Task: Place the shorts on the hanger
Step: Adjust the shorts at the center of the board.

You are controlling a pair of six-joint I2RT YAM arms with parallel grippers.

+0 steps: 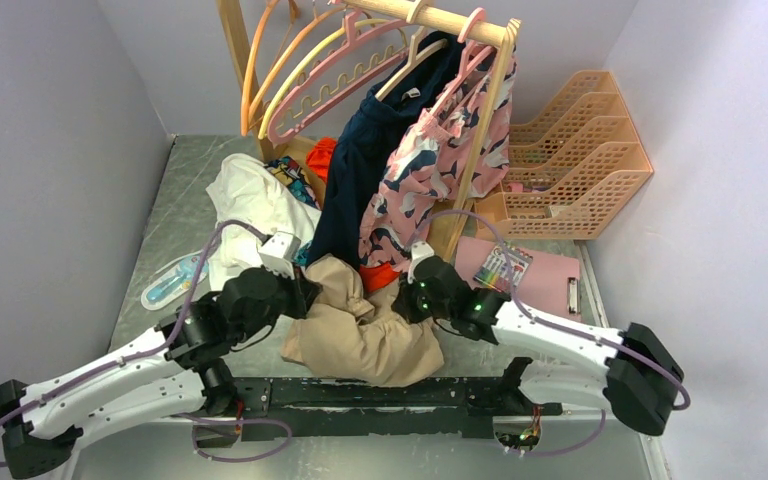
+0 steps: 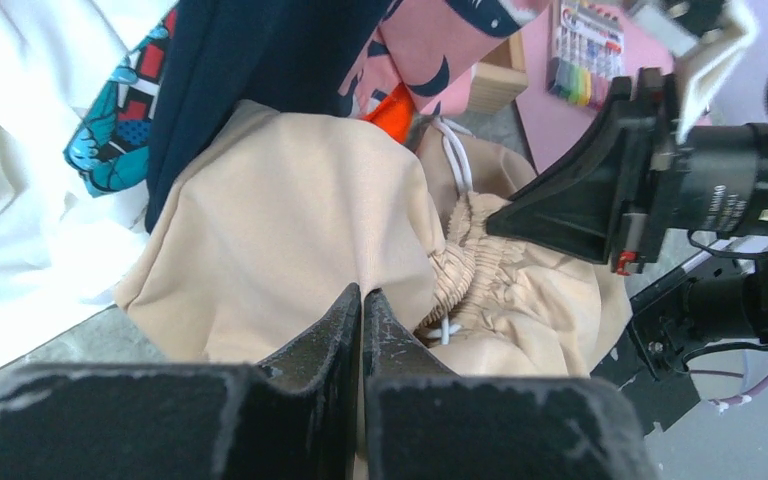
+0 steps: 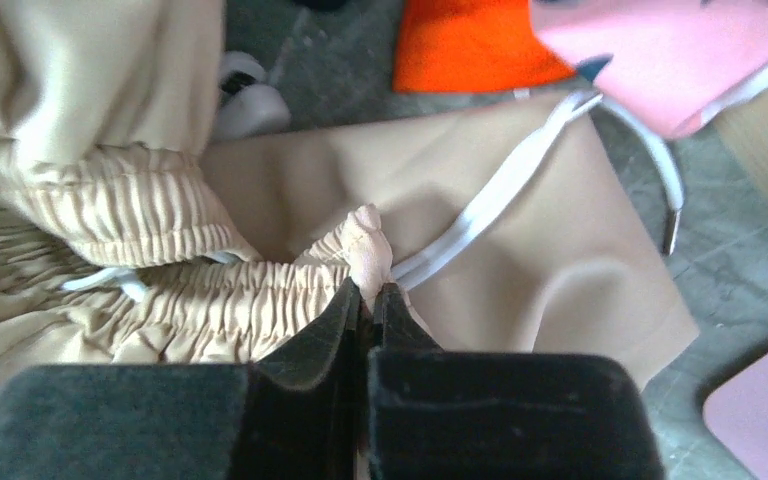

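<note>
Nearest the lens in each wrist view: black jaws pressed together. Right gripper (image 3: pixel 368 290) pinching a fold of gathered waistband. Left gripper (image 2: pixel 362 295) nipping plain tan cloth on the opposite side.

Shorts (image 1: pixel 360 325): one, heaped at lower centre of the overhead frame. Waistband running left to right between the two pincers, white drawstring (image 3: pixel 500 195) loose.

Empty pink hanger (image 1: pixel 345 75): one, on the rail (image 1: pixel 440 18) at upper centre, above and beyond the shorts and slightly left of them. Left arm judged marginally nearer.

Alongside: one orange hanger (image 1: pixel 247 80), one yellow hanger (image 1: pixel 305 65). To the right, two hung garments: navy garment (image 1: pixel 370 160), patterned garment (image 1: pixel 430 160).
</note>
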